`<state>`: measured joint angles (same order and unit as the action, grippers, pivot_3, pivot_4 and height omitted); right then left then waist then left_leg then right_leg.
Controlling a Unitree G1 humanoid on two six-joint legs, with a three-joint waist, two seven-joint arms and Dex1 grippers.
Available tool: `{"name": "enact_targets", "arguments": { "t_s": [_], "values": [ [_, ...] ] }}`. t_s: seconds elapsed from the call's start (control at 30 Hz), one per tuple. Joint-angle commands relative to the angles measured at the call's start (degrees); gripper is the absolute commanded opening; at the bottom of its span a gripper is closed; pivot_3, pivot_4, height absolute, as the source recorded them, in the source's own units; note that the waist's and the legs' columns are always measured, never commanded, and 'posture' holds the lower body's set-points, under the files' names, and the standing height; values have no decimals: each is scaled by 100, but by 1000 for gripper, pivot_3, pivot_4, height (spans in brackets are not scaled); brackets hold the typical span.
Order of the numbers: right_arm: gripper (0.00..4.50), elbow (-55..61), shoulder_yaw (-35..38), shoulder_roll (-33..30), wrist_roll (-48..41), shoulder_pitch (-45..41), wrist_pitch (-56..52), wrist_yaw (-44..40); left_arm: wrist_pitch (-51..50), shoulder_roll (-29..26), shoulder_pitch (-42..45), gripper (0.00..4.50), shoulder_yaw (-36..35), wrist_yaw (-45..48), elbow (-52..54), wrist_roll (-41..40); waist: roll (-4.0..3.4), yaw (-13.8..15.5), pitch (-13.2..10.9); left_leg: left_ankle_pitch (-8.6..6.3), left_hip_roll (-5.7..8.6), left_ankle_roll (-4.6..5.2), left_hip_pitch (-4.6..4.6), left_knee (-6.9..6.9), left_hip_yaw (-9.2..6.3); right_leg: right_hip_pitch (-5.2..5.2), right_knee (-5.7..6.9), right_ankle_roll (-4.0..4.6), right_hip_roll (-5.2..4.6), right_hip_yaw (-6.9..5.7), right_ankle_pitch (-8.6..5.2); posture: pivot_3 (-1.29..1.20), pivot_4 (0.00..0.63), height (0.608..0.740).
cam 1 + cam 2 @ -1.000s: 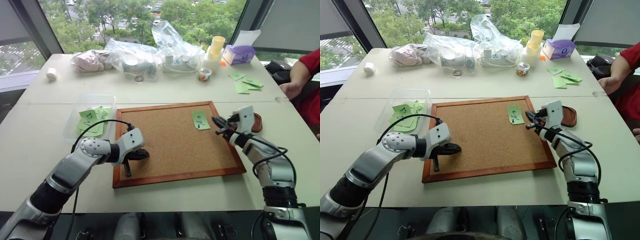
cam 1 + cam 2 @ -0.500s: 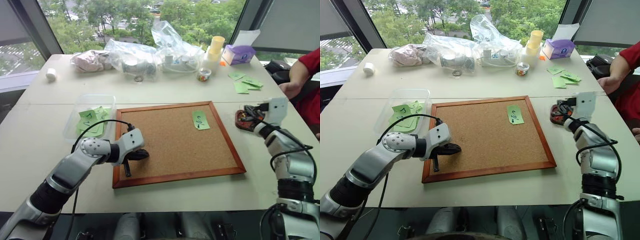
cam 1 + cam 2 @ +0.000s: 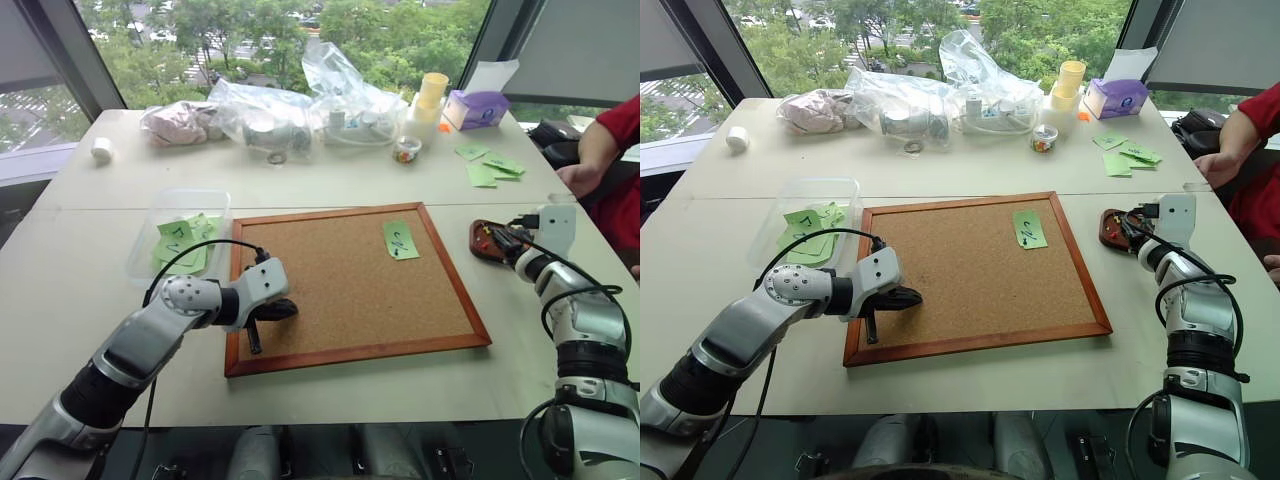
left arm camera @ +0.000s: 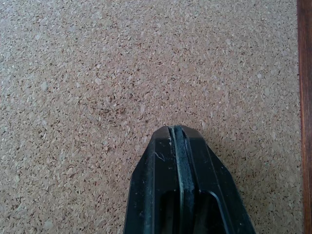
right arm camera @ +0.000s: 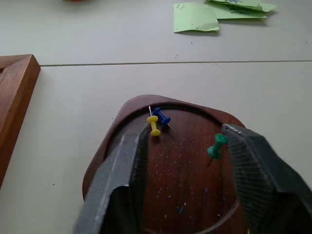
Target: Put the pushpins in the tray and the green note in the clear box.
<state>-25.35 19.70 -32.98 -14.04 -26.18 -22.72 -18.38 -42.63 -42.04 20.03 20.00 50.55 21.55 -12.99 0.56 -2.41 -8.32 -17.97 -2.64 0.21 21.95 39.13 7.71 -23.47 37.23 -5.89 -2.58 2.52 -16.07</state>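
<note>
At right centre of the head views, the right pincer (image 3: pixel 1132 226) is hanging over the tray (image 3: pixel 1110 230), having swung off the corkboard (image 3: pixel 970 275) toward the frame's right edge w/in the last second. Its fingers are now standing well apart w/ nothing between them; a second ago they were pinched shut at the board's right rim, just beside the green note (image 3: pixel 1028 229). Judging by that, a pin is being dropped off, i.e. one more pushpin delivered.

Right wrist view is showing the pushpins in the tray: yellow pin (image 5: pixel 154 125) and blue pin (image 5: pixel 163 118) lying touching each other near the far wall, green pin (image 5: pixel 215 146) apart from them, close to one finger. Count: 3 pins seen in the dish; more may be hiding under the fingers, can't tell.

The note is lying on the corkboard, upper right of the board, flat. Whether a pin is holding it is too small to tell. It's well apart from the clear box (image 3: pixel 151 213), which is sitting at left centre, just beside the board's left rim, w/ several green slips already inside (approx. 4–5, overlapping, can't count exactly).

The left pincer (image 3: pixel 254 341) is resting on the board's lower left corner, fingers pressed together, gripping nothing; unmoved.

Other counts: 1 tray, 1 box, 1 corkboard, 1 note on the board, a loose pile of 3–4 green notes (image 3: pixel 492 167) on the tabletop (image 3: pixel 330 180) at upper right.

Next job, likely: the note goes to the box.
</note>
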Motion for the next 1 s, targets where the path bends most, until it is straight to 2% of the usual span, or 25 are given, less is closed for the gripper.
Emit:
{"name": "enact_targets", "arguments": {
  "t_s": [0.03,0.57,0.77,1.0],
  "values": [
    [4471,-6,336,-81,-244,-196,93,11,-127,-70,-205,0,281,52,-201,159,0,0,0,0,0,0,-2,0,0,2,0,0,0,0,0,0,150,735],
    [4471,749,438,-5,-840,113,-101,-426,-87,-59,-168,0,308,77,-246,176,0,1,0,-1,-1,1,-4,-1,0,4,0,0,-1,0,0,0,150,735],
    [4471,2726,-801,17,-1048,827,-788,-1483,-101,-75,-192,0,299,77,-221,177,-4,-8,2,-4,-4,7,-8,-3,-2,5,0,0,0,1,0,0,150,735],
    [4471,3042,-1545,410,-891,841,-870,-1511,-82,-47,-179,0,310,79,-238,201,0,8,2,-18,-3,29,-14,-3,-1,12,-3,7,-3,-2,-4,0,150,735]
  ]
}}
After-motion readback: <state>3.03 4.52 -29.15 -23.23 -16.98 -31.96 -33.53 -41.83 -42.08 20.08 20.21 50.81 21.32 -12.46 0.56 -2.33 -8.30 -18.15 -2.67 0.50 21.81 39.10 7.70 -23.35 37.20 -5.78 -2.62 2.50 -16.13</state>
